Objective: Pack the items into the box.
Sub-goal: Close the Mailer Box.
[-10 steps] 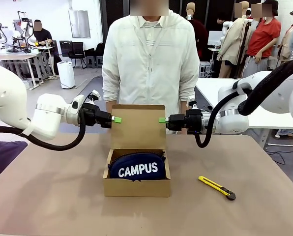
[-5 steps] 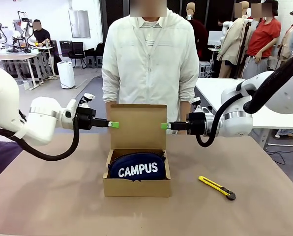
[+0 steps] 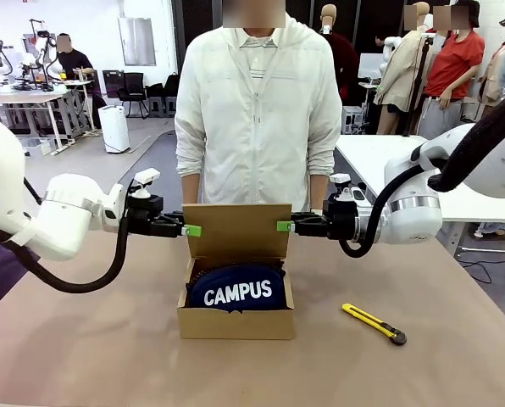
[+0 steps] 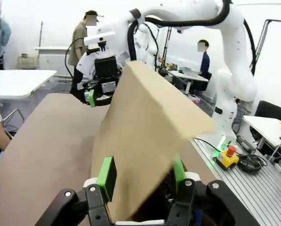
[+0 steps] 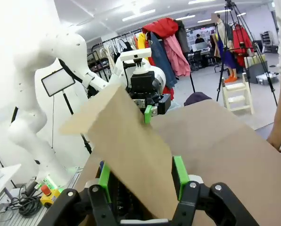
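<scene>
Cardboard box (image 3: 235, 315) sat at mid-table with its hinged lid flap (image 3: 238, 231) raised and tilted forward over the opening, a posture consistent with the lid being brought down to close it. Inside lay the navy "CAMPUS" pouch (image 3: 237, 290), filling the interior from side wall to side wall; the slim black item could not be made out. The left gripper (image 3: 191, 230) met the flap's left edge and the right gripper (image 3: 284, 225) its right edge, at matching height. In each wrist view the flap edge ran between the green pads (image 4: 106, 171) (image 5: 179, 170). Whether the fingers pinched the cardboard or merely straddled it could not be told. Holding both edges probably kept the flap square to its hinge. The pouch lay below and between the two grippers, apart from both. A yellow-and-black utility knife (image 3: 374, 323) rested on the table (image 3: 83, 339) to the right, well apart from the box.
</scene>
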Motion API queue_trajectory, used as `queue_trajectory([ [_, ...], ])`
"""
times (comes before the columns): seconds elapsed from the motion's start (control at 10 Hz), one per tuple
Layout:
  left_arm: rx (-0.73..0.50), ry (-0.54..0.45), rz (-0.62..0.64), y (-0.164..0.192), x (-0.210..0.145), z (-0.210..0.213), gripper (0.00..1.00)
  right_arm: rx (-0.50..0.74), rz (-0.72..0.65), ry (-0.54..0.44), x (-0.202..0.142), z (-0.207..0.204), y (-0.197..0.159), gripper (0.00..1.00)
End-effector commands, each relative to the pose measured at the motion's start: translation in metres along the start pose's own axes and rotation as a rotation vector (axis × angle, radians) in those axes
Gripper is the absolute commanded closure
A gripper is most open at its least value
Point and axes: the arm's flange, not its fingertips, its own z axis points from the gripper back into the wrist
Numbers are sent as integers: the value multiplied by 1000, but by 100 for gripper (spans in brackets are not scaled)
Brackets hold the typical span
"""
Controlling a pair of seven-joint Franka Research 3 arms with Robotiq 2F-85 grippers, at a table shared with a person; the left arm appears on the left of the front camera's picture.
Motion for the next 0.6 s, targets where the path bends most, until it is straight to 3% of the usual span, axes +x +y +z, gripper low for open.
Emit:
queue_trajectory([
  [0.0,-32,13,-50,-13,-7,0,39,-30,51,-6,-10,-5,20,35],
  [0.5,-34,55,-53,-18,-28,-6,39,9,72,52,-47,-6,25,35],
])
